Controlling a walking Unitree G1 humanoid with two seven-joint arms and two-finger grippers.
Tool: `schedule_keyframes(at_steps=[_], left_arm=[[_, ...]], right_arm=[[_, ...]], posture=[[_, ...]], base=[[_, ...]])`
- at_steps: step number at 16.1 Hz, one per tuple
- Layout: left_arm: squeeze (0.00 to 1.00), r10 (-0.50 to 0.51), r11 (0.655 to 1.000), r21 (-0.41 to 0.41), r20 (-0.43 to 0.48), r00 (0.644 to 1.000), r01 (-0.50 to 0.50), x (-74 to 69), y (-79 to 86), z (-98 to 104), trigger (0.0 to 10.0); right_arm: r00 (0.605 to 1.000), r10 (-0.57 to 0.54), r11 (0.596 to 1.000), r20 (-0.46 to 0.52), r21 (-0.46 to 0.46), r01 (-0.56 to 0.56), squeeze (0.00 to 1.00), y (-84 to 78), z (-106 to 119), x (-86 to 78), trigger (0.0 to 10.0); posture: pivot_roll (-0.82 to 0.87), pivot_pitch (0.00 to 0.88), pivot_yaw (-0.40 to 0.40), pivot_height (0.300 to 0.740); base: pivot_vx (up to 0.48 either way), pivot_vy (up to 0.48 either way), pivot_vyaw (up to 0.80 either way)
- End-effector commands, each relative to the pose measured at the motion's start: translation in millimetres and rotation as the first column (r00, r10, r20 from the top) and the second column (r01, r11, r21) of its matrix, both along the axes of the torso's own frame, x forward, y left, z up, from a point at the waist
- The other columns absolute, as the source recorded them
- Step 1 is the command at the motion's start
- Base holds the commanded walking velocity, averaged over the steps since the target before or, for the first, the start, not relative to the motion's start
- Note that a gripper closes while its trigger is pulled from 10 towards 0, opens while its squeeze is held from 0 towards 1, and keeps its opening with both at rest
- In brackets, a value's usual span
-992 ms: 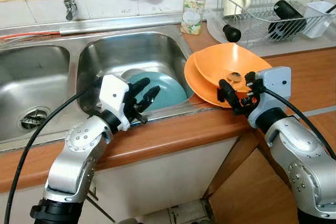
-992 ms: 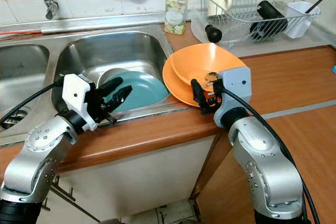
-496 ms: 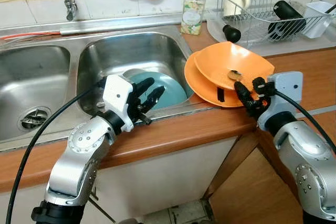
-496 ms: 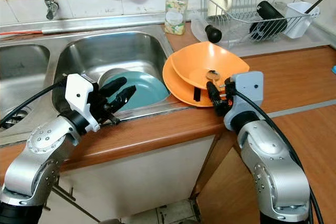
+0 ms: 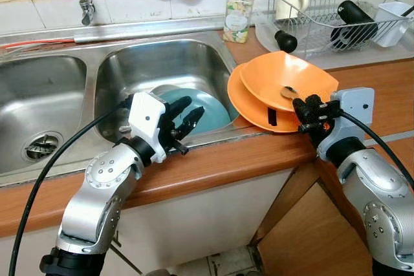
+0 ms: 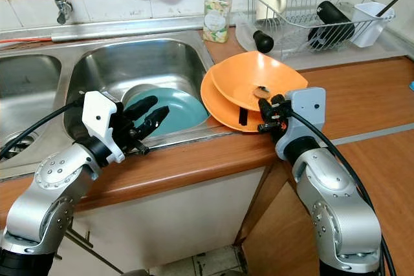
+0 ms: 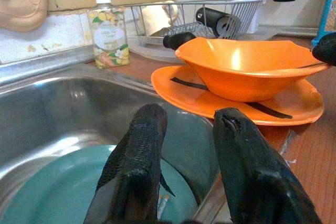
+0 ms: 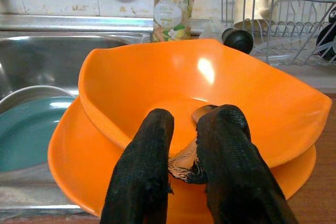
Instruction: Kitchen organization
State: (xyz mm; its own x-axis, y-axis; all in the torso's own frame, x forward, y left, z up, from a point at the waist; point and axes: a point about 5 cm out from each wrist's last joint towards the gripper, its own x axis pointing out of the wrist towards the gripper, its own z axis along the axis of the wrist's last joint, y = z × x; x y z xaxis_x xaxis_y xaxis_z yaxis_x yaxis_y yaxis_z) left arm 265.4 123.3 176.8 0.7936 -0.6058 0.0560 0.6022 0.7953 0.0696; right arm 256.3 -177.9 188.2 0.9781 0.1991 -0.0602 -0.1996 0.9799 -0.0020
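An orange bowl (image 5: 284, 77) sits on an orange plate (image 5: 240, 98) on the wooden counter, right of the sink. A metal spoon (image 8: 202, 113) lies in the bowl. My right gripper (image 5: 306, 108) is at the bowl's near rim, shut on the spoon's handle; in the right wrist view the fingers (image 8: 149, 150) pinch it. My left gripper (image 5: 185, 118) hovers open over the sink's front edge, above a teal plate (image 5: 208, 109) lying in the right basin (image 5: 162, 63). Its spread fingers (image 7: 142, 150) hold nothing.
A black utensil (image 5: 272, 118) lies on the orange plate under the bowl. Behind stand a soap bottle (image 5: 237, 11) and a dish rack (image 5: 323, 17) holding a cup, a black bottle and a white holder. The tap (image 5: 81, 1) and the left basin (image 5: 39, 101) are at the left.
My right gripper shifted right along the bowl's near rim and closed on the spoon's handle. The left gripper barely moved.
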Motion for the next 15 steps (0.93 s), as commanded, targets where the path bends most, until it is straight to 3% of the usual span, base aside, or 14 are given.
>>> schedule_keyframes(at_steps=[1, 11, 15], left_arm=[[0.00, -0.019, 1.000, -0.003, 0.013, 1.000, 0.019, -1.5, -4.1, 4.1, 10.0], [0.00, -0.087, 0.992, 0.099, 0.107, 0.991, 0.076, 3.3, -14.3, 13.5, 10.0], [0.00, -0.120, 0.979, 0.190, 0.217, 0.969, 0.079, 7.4, -20.6, 22.7, 10.0]], right_arm=[[1.000, -0.013, 1.000, 0.000, 0.021, 0.013, 0.00, -4.0, -1.0, 1.0, 0.0], [0.988, 0.044, 0.998, 0.146, 0.035, -0.050, 0.00, 3.9, 36.9, 7.7, 0.0], [0.968, 0.133, 0.986, 0.211, 0.067, -0.150, 0.00, 14.5, 52.0, 6.6, 0.0]], posture=[[-0.04, 0.000, 0.017, 0.740], [-0.04, 0.000, 0.020, 0.740], [-0.04, 0.000, 0.018, 0.740]], base=[[0.000, 0.000, 0.00], [0.000, 0.000, 0.00], [0.000, 0.000, 0.00]])
